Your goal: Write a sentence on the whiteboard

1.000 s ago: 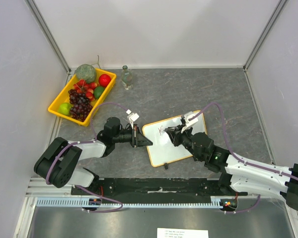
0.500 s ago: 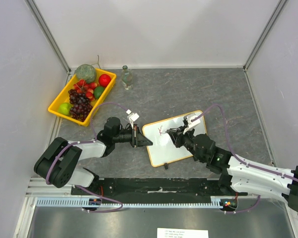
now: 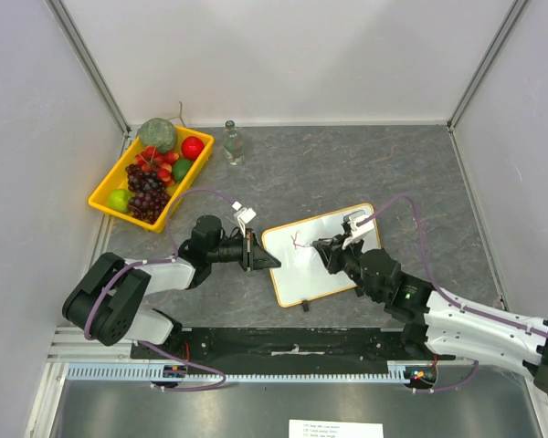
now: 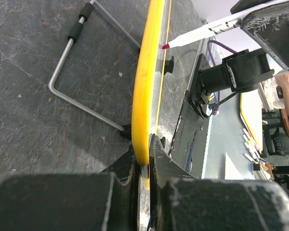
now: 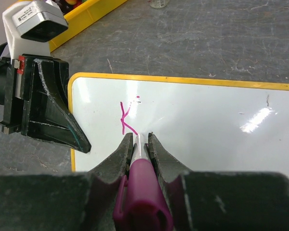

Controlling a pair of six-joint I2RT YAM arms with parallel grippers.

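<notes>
The mottled grey table point(image 3: 347, 173) carries the glossy, yellow-framed, round-cornered whiteboard point(image 3: 301, 278). Its edge is pinched between the left gripper point(image 3: 272, 262) fingers. A yellow fruit tray point(image 3: 105, 187) is sited well beyond them. A smooth white and magenta marker point(image 5: 140, 187) is clamped by the right gripper point(image 5: 138, 139), just right of a pink stroke point(image 5: 125, 118).

We see the whiteboard point(image 5: 207, 115) smooth and glossy, throwing glare, its yellow frame like smooth plastic. The table point(image 3: 347, 164) looks matt and mottled, like dark stone. The marker point(image 5: 142, 187) is smooth white plastic with a magenta end, and the wire stand point(image 4: 84, 107) is bare, dull metal.
</notes>
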